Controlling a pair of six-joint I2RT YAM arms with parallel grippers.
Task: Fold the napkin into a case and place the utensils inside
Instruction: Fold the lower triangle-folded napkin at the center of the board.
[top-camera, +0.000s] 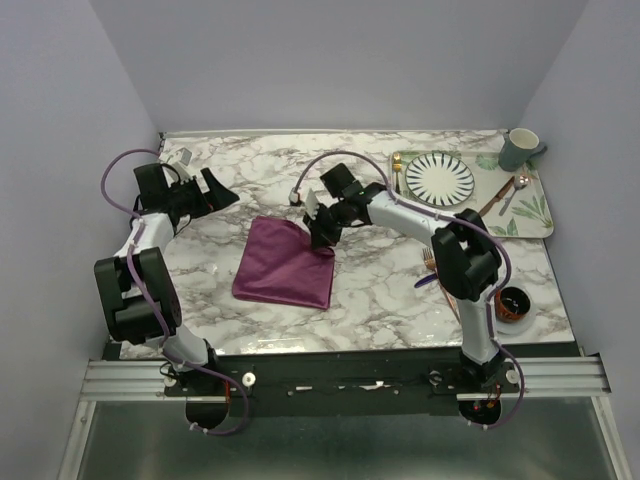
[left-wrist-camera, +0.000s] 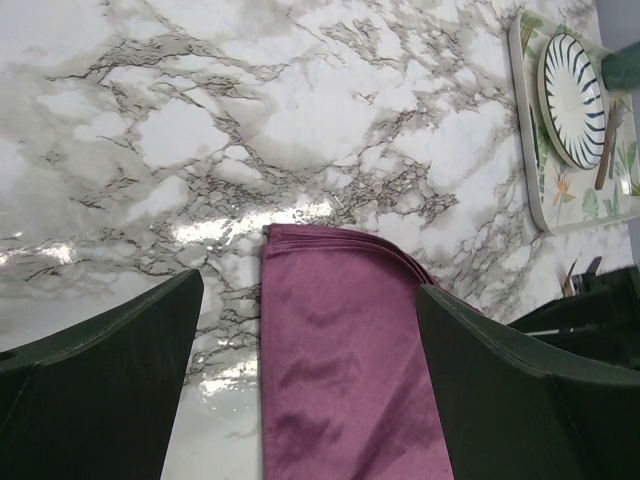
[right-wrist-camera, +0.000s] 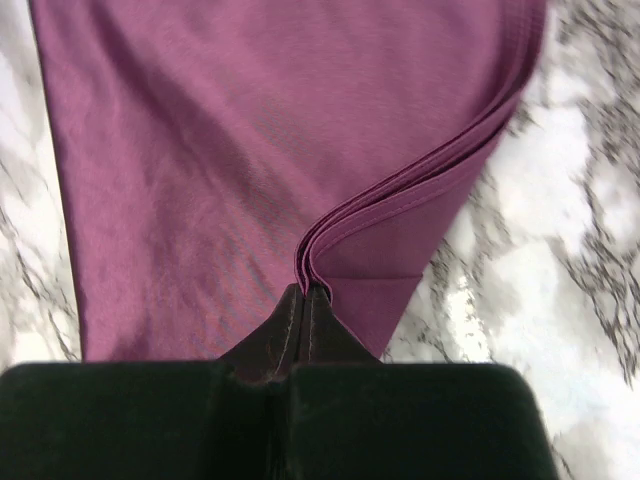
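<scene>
Left gripper (top-camera: 220, 192): jaws spread wide, empty, hovering at far left, apparently clear of the fold's path.
Napkin (top-camera: 285, 265): centre of the marble table (top-camera: 385, 300), folded into a layered plum rectangle, glossy, faintly creased.
Right gripper (top-camera: 322, 238): pinched onto stacked layers at the far right edge, probably to carry the next fold.

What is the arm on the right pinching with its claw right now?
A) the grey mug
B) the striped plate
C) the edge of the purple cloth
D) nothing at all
C: the right wrist view shows the right gripper shut on the layered edge of the napkin.
</scene>
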